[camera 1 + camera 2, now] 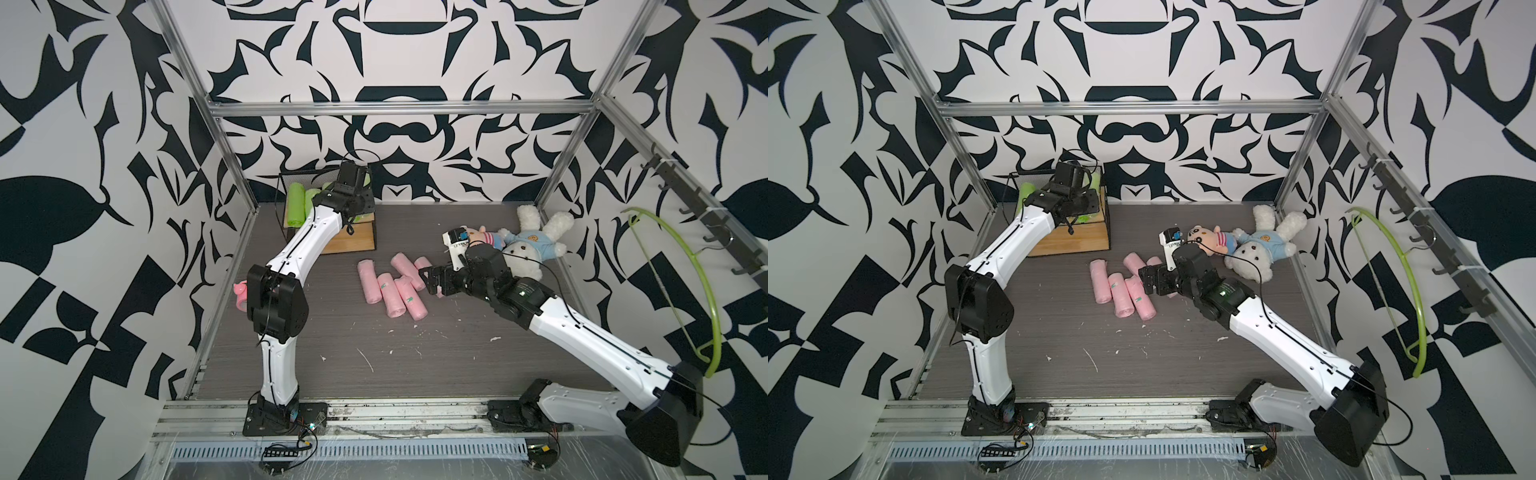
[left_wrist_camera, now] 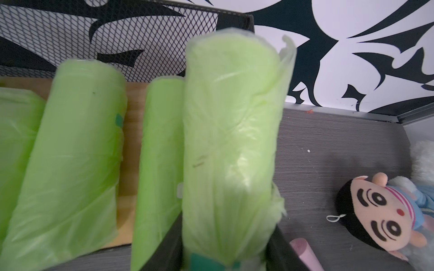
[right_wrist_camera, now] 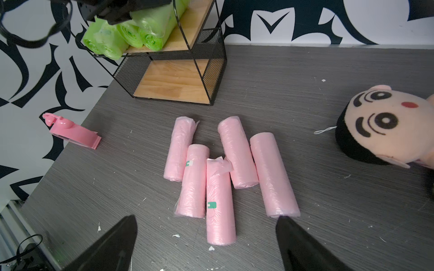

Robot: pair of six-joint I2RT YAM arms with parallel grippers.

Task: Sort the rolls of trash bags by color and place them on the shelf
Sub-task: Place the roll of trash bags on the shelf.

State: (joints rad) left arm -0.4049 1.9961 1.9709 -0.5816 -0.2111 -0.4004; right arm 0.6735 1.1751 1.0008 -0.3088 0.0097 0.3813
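**Sorting under way:** The left gripper (image 2: 225,248) clamps a lime-green roll of trash bags (image 2: 232,140) at the shelf (image 2: 117,35), which stands in the upper left of both top views. In the left wrist view the roll fills the middle of the frame. Its labelled end sits between the two black fingers (image 2: 164,248) at the bottom edge, and the rest runs lengthwise beyond them toward the mesh back panel. Three more green rolls (image 2: 72,152) lie side by side on the upper wooden board to its left, the nearest just beside it. Whether the held roll touches the board cannot be told.

The right gripper (image 3: 206,217), jaws spread wide, hovers over five pale pink rolls (image 3: 237,152) bunched on the grey table (image 3: 305,82), near mid-frame in the top views. In the right wrist view the middle pink roll (image 3: 220,206) points its near end into the gap between the fingertips. The rightmost roll (image 3: 272,176) ends just by the fingertip at lower right. A pink alarm clock (image 3: 72,133) sits at left, a plush doll (image 3: 385,126) at right.
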